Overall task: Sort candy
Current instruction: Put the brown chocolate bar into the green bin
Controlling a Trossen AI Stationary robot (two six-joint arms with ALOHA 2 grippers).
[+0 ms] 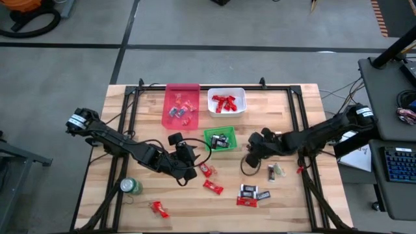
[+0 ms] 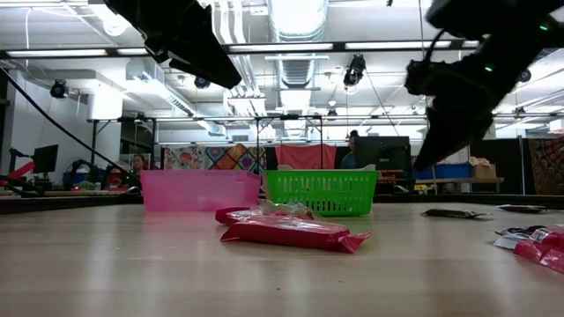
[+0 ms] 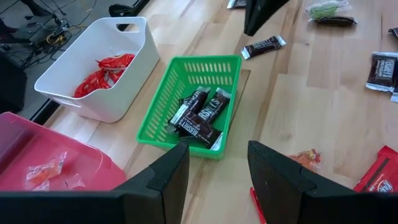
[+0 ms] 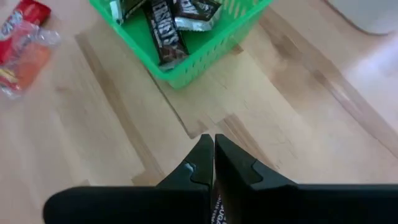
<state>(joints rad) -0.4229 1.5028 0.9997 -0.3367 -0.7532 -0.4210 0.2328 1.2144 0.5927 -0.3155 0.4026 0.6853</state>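
On the bench (image 1: 286,208): candy partly sorted, loose pieces still out front.
Dark bars in green basket (image 3: 163,106), red candy (image 1: 223,102) in white bin (image 1: 242,97); right hand (image 1: 251,158) just beside the basket, fingers closed and empty above a dark wrapped candy (image 4: 217,210); left hand (image 3: 217,177) near the basket, fingers apart, empty.

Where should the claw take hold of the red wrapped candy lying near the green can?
Grip the red candy across its narrow middle, coming straight down from above. It lies flat on the table, so a sideways approach would likely find nothing to pinch. Bare wood along both long sides leaves room for the fingers, and the green can stands apart.
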